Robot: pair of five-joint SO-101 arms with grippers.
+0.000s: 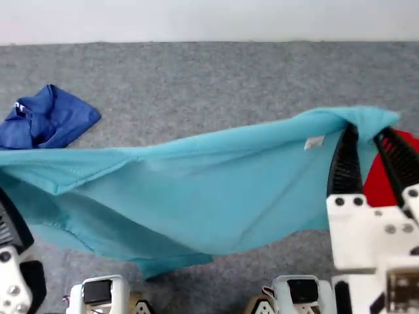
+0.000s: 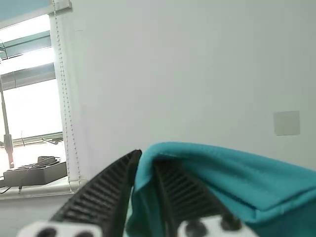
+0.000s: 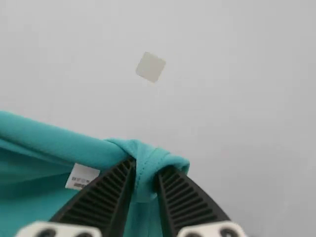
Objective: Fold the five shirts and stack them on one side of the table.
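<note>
The right claw [image 3: 146,170] and left claw [image 2: 145,160] are each pinching an end of the teal shirt [image 1: 196,190]. They are holding it stretched over the desk [image 1: 229,78], probably for flattening.

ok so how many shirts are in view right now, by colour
teal shirt: 1, held up between the left gripper and the right gripper
blue shirt: 1, crumpled on the table
red shirt: 1, mostly hidden behind an arm
total: 3
</note>
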